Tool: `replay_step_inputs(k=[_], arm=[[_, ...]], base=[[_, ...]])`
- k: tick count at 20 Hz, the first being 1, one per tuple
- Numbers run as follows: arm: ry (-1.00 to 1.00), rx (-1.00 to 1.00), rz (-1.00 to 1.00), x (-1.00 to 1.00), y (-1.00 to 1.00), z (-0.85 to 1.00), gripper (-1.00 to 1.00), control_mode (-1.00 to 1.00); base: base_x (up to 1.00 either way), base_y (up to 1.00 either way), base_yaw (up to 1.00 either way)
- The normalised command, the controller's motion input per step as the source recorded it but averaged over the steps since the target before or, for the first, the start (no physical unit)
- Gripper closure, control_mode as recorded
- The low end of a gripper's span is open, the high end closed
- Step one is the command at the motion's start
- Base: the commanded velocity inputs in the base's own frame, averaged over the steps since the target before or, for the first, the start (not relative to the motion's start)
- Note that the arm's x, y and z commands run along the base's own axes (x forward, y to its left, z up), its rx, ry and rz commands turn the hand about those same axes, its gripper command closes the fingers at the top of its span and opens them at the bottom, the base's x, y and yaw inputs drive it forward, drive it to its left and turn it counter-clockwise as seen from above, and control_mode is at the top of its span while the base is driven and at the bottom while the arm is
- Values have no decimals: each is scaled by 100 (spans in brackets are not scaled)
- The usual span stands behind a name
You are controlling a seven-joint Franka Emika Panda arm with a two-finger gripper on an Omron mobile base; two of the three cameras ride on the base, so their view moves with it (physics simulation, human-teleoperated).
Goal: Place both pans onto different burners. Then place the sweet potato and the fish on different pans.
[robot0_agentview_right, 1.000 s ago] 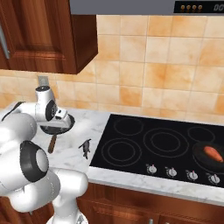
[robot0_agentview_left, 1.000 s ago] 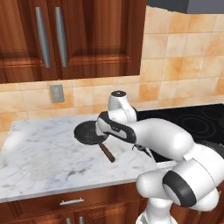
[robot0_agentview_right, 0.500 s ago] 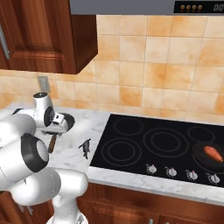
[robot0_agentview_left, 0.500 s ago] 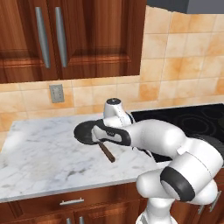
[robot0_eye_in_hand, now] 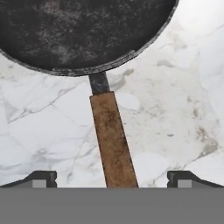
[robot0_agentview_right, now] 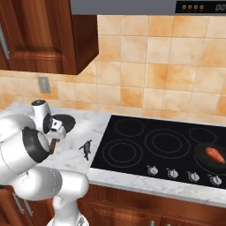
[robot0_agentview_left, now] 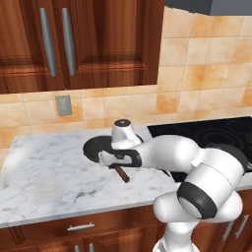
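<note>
A black pan (robot0_eye_in_hand: pixel 83 30) with a brown wooden handle (robot0_eye_in_hand: pixel 111 140) lies on the marble counter, left of the cooktop. My gripper (robot0_eye_in_hand: pixel 113 179) hangs open just above that handle, one fingertip (robot0_eye_in_hand: pixel 41 178) on each side, touching nothing. From the base views the same pan (robot0_agentview_left: pixel 96 146) (robot0_agentview_right: pixel 65 120) sits under my gripper (robot0_agentview_left: pixel 114 165) (robot0_agentview_right: pixel 55 136). The grey fish (robot0_agentview_right: pixel 87 149) lies on the counter near the cooktop's left edge. A second pan (robot0_agentview_right: pixel 211 158) rests on the front right burner with the sweet potato (robot0_agentview_right: pixel 215 154) in it. Other burners (robot0_agentview_right: pixel 121 153) (robot0_agentview_right: pixel 165 143) are bare.
The black cooktop (robot0_agentview_right: pixel 145 132) has a row of silver knobs (robot0_agentview_right: pixel 173 173) along its front. A tiled wall and wooden upper cabinets (robot0_agentview_left: pixel 78 39) stand behind the counter. An outlet (robot0_agentview_left: pixel 63 105) is on the wall. Bare marble (robot0_agentview_left: pixel 44 172) stretches left of the pan.
My hand has moved left and down over the counter, coming in above the wooden handle. The jaws stayed open; pan, fish and sweet potato have not moved.
</note>
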Motion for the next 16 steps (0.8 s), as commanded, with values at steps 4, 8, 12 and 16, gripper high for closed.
replay_step_inputs(k=[4, 8, 12, 16], arm=[[0, 0, 0, 4, 2, -25, -100, -100], [0, 0, 0, 1, 0, -24, -100, -100], [0, 0, 0, 1, 0, -30, -100, -100], [0, 0, 0, 1, 0, -23, -100, -100]], base=[[0, 0, 0], [0, 0, 0], [0, 0, 0], [0, 0, 0]])
